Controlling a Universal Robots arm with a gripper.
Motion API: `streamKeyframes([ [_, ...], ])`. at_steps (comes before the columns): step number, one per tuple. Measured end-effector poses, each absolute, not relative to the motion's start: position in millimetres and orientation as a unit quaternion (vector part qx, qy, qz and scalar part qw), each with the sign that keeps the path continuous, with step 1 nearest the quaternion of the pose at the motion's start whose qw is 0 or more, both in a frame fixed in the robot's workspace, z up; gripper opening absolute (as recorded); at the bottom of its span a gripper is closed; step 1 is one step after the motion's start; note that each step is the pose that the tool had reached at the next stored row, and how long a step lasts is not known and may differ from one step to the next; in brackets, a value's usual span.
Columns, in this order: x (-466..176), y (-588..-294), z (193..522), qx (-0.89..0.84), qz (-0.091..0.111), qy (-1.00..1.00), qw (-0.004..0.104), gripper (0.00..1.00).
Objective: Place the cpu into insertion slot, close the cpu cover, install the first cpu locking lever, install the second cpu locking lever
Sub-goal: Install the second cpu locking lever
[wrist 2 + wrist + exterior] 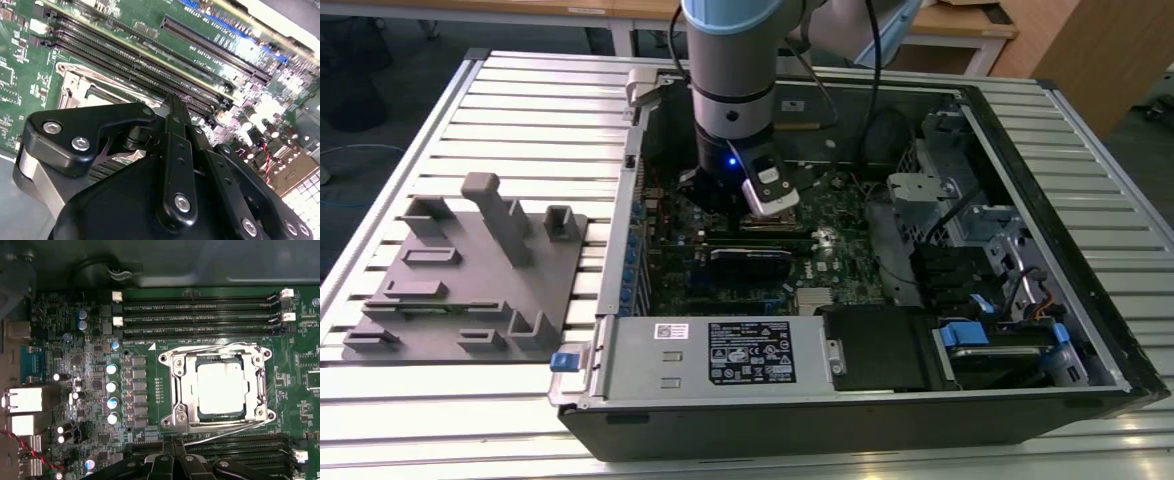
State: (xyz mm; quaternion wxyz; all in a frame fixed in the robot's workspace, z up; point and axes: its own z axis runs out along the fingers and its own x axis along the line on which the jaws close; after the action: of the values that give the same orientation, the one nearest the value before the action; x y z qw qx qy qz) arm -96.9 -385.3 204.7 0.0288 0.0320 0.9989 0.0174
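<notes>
Step in hand, as I judge it: lever stage. The cpu [221, 387] already sits in the insertion slot [265, 415], and the cpu cover [182, 390] lies flat over it, w/ the chip's pale face showing through its window.

My gripper [173, 441] hangs just beside the socket's edge, on the side of the nearer memory slots [240, 447]. The fingers [172, 107] are pressed together w/ nothing between them that I can see. The tip sits near the end of a thin wire lever [225, 432] that runs along that socket edge. A second wire lever [210, 344] runs along the opposite edge. I can't tell if either is hooked down; the near one looks slightly splayed, so prob. not latched.

What the lever work calls for, imo: a firm push down and sideways on a thin, springy wire, keeping the tip off the cover and the slots.

Materials:
- cpu: flat, matte, silvery-beige square.
- cover: thin stamped metal frame, shiny, w/ screws at the corners.
- levers: bright, round steel wire.
- board [150, 335]: green, crowded w/ small parts and round-top capacitors [112, 386].
- slots: long, black plastic.
- my fingers: black, hard, bolted linkages.
</notes>
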Motion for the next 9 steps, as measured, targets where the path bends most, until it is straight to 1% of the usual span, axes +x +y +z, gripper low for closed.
streamKeyframes([
  [9, -96.9, -388.4, 201.2, 0.033, 0.039, 0.998, 0.028, 0.10],
])
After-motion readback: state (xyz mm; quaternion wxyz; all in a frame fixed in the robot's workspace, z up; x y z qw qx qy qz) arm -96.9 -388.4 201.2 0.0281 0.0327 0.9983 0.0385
